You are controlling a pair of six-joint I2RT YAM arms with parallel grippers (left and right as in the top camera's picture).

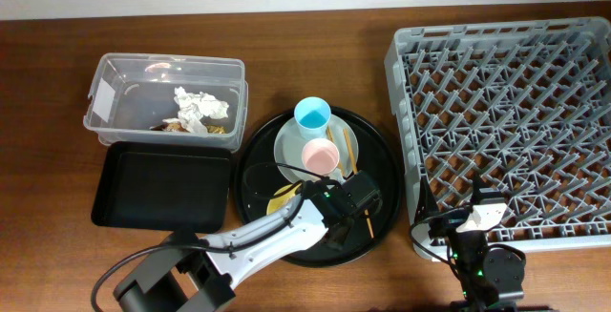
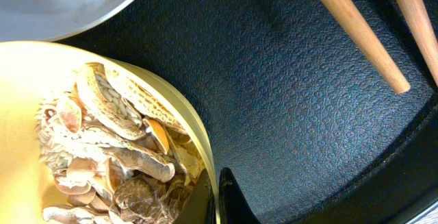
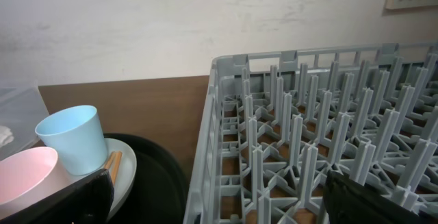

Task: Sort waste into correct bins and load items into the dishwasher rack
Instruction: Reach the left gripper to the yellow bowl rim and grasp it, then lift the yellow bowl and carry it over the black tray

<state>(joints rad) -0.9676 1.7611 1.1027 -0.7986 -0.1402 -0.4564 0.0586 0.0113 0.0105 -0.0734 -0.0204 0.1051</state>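
Note:
My left gripper (image 2: 217,207) is shut on the rim of the yellow bowl (image 2: 20,121), one finger inside and one outside. Beige-brown food scraps (image 2: 116,148) fill the bowl. Overhead, the bowl (image 1: 283,198) peeks out beside the left gripper (image 1: 323,213) on the round black tray (image 1: 382,164). The plate (image 1: 289,146) carries the light-blue cup (image 1: 312,115), pink cup (image 1: 320,156) and chopsticks (image 1: 349,150). The clear tub (image 1: 103,88) holds a white napkin (image 1: 200,105) and a brown wrapper (image 1: 176,125). My right gripper (image 1: 477,218) hangs open over the dishwasher rack's (image 1: 506,112) front-left corner.
A shallow black rectangular tray (image 1: 162,188) lies in front of the clear tub. In the right wrist view the rack wall (image 3: 219,101) stands right of the light-blue cup (image 3: 72,138) and plate (image 3: 126,172). Chopstick ends (image 2: 356,32) lie near the bowl.

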